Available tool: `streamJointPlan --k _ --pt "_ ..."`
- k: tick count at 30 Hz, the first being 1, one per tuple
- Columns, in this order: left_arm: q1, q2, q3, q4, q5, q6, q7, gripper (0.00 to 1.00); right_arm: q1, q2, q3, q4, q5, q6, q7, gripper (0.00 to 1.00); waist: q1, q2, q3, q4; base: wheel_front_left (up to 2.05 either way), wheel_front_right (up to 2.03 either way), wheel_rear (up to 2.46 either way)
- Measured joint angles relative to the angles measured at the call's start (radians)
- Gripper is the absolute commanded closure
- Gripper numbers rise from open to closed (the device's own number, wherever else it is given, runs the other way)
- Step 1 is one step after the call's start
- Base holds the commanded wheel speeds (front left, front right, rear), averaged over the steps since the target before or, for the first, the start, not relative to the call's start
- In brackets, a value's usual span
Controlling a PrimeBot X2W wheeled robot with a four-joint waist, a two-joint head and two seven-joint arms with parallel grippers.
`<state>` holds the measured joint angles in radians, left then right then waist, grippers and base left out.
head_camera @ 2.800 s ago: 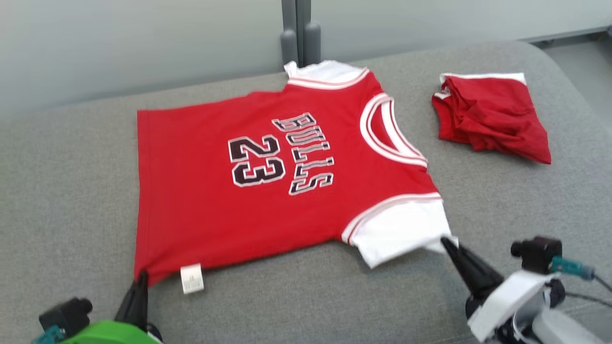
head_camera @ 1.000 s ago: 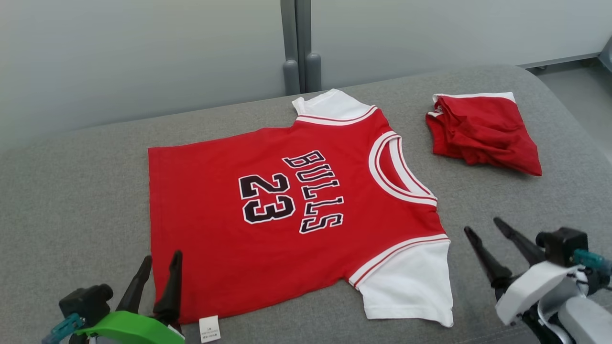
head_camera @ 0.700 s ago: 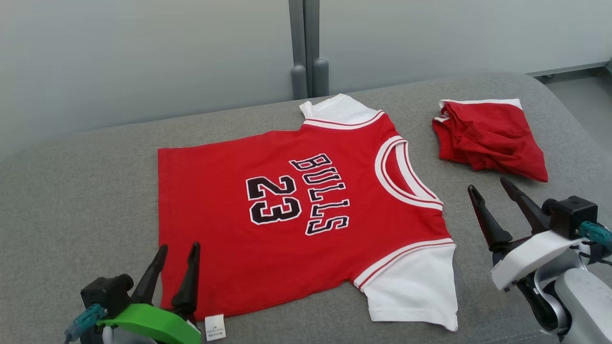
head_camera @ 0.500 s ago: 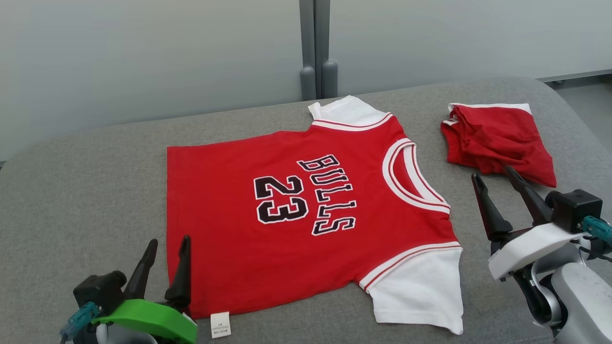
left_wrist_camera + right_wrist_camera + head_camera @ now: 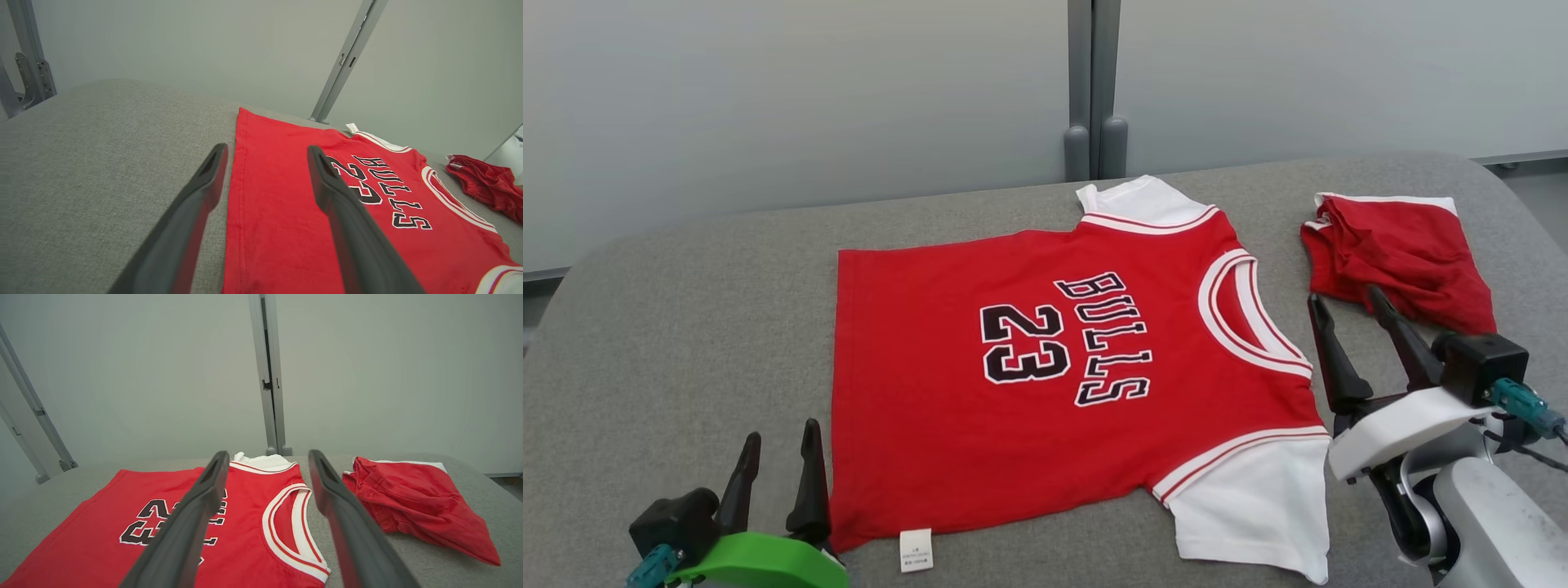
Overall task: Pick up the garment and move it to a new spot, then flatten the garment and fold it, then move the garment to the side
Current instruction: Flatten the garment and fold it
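Red jersey [image 5: 1013, 367] flat on grey cushion [image 5: 686, 327], reads "BULLS 23"; left fingers [image 5: 810, 482] spread, right fingers [image 5: 1331, 359] spread, both empty.

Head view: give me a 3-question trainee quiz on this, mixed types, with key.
1. True or false: the jersey lies spread flat on the grey cushion.
2. The bundled red garment lies nearest the jersey's: A hem, B collar, C label?
3. Fill in: the left gripper and right gripper are both ___.
Key: 1 true; 2 B; 3 open.
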<state>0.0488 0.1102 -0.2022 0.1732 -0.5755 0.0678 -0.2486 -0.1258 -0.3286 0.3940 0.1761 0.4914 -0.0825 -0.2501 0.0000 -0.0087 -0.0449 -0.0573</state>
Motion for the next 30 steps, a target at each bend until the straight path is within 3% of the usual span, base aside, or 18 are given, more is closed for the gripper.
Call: streamJointPlan --k 30 --pt "0.08 0.0 0.007 -0.065 0.098 0.019 0.0 0.0 0.088 0.044 -0.028 0.002 -0.061 -0.016 0.0 0.0 0.0 0.0 -0.015 -0.001 0.0 0.0 0.0"
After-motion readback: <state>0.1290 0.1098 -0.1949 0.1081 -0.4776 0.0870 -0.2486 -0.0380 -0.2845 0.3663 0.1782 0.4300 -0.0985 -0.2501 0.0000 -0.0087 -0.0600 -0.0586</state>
